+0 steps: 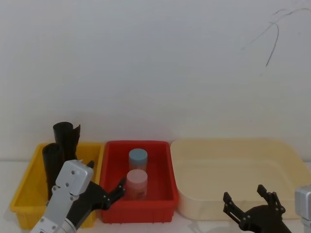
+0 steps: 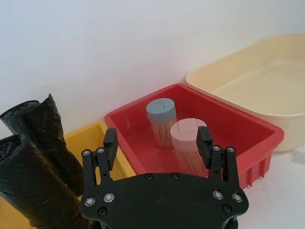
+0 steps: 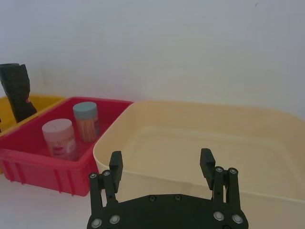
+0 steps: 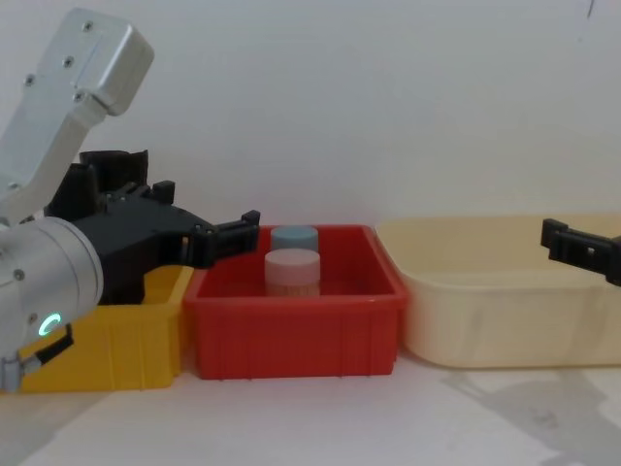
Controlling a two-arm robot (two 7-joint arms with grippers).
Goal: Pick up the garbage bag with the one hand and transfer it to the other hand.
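The garbage bag (image 1: 52,162), a tightly rolled black cylinder with a neat end, stands upright in the yellow bin (image 1: 29,187) at the far left. In the left wrist view the garbage bag (image 2: 28,186) is close by, beside the gripper body. My left gripper (image 1: 104,187) is open and holds nothing. It hangs just right of the roll, over the edge between the yellow and red bins, and its fingers (image 2: 110,138) frame the red bin. My right gripper (image 1: 245,194) is open and holds nothing, low in front of the cream tub (image 3: 200,138).
A second black roll (image 1: 66,136) with a loose pointed top stands behind the first in the yellow bin. The red bin (image 1: 163,167) holds a blue-lidded jar (image 1: 138,158) and a pink-lidded jar (image 1: 137,182). The cream tub (image 1: 286,160) fills the right side. A white wall is behind.
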